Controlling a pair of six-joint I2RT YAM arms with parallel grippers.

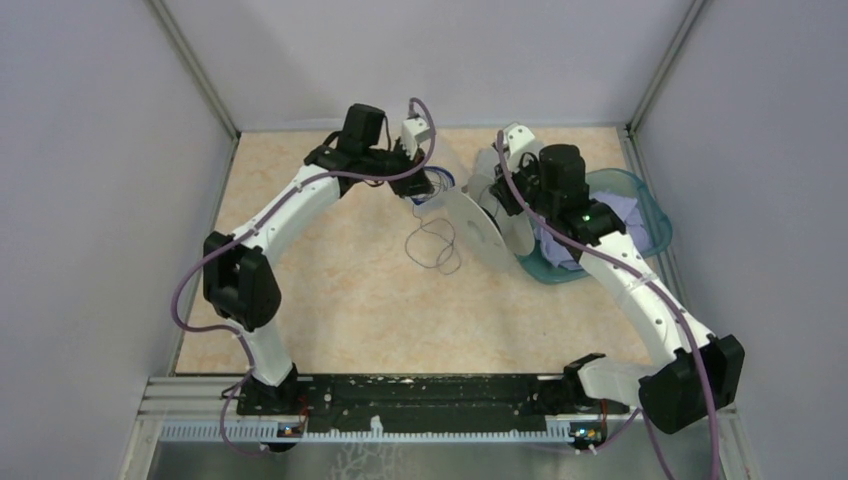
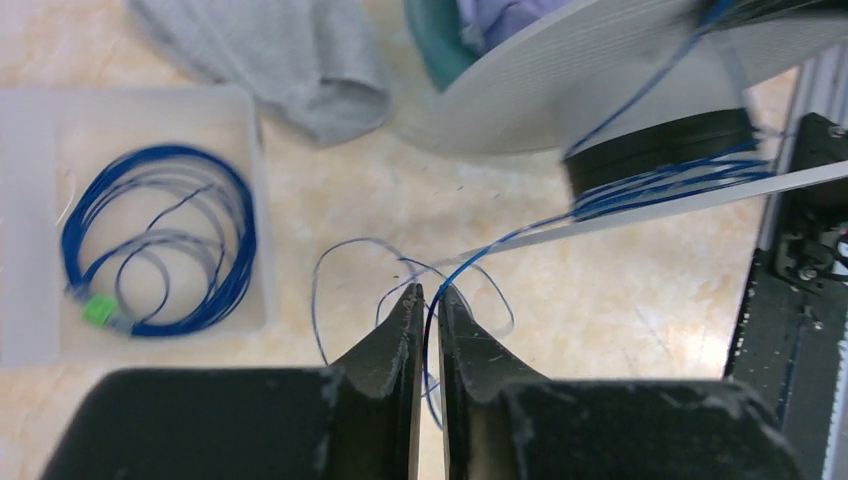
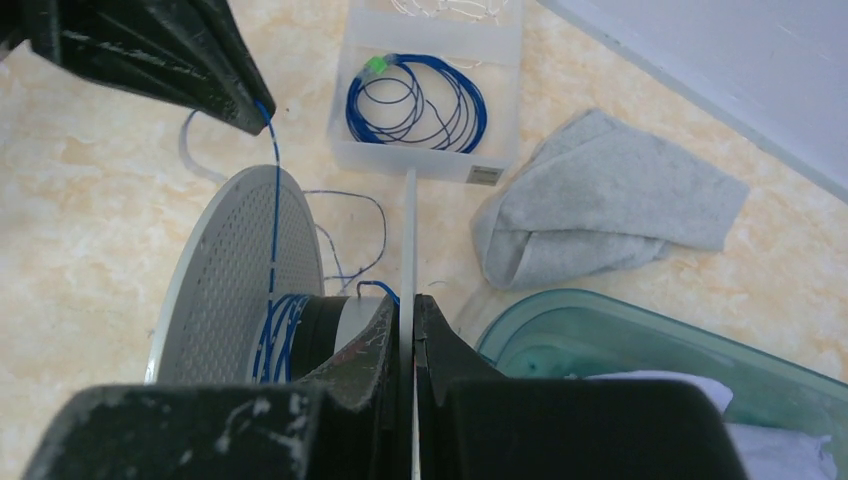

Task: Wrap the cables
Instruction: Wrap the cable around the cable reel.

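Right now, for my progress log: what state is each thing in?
cable: partly wound, rest looped loose on table
spool: tilted, one flange clamped
right gripper: shut on spool
left gripper: barely open, cable threaded through
blue wire: coiled in tray
grey cloth: crumpled

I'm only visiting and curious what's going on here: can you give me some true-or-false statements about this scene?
The right claw pinches the spool by its flange. True.
The blue coil with the green end sits on the spool. False: it lies in the clear tray.
The cable runs through the left claw toward the spool. True.
The grey cloth is draped over the spool. False: it lies on the table beside the tray.
The spool's hub is bare. False: cable turns wrap it.
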